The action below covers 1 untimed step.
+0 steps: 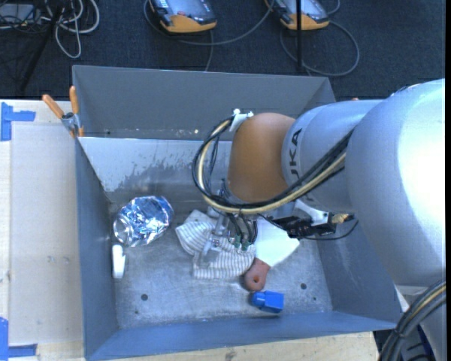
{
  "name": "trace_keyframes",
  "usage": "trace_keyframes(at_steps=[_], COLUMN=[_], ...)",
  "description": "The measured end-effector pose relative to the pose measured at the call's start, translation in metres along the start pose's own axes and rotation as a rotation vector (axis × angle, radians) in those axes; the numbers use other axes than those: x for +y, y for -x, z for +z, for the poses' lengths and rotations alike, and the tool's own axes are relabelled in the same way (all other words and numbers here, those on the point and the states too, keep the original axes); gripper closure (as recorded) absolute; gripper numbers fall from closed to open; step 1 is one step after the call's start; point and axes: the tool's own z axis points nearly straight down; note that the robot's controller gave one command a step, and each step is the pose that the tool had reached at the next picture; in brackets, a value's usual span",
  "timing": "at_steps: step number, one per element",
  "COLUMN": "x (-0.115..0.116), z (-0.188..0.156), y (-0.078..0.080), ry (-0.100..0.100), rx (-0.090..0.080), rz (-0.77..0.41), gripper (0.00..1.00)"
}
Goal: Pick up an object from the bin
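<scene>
Camera view | my tool sits low on the striped grey-white cloth, centre of the bin | I cannot tell its opening or grip | brown lump and blue block at lower right

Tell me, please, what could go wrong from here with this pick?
The gripper sits low on the striped cloth in the middle of the bin; limp fabric may slip or bunch rather than lift cleanly. The cloth seems to lie against the white sheet and reddish-brown piece, so a lift could drag them along.
</scene>
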Motion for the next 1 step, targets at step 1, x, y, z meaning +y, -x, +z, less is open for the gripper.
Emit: trace_keyframes(at_steps=[1], x=[-0.0273], z=[-0.0024], y=[0.0002], ry=[0.024], rx=[0.003], rz=[0.067], gripper=[1.00])
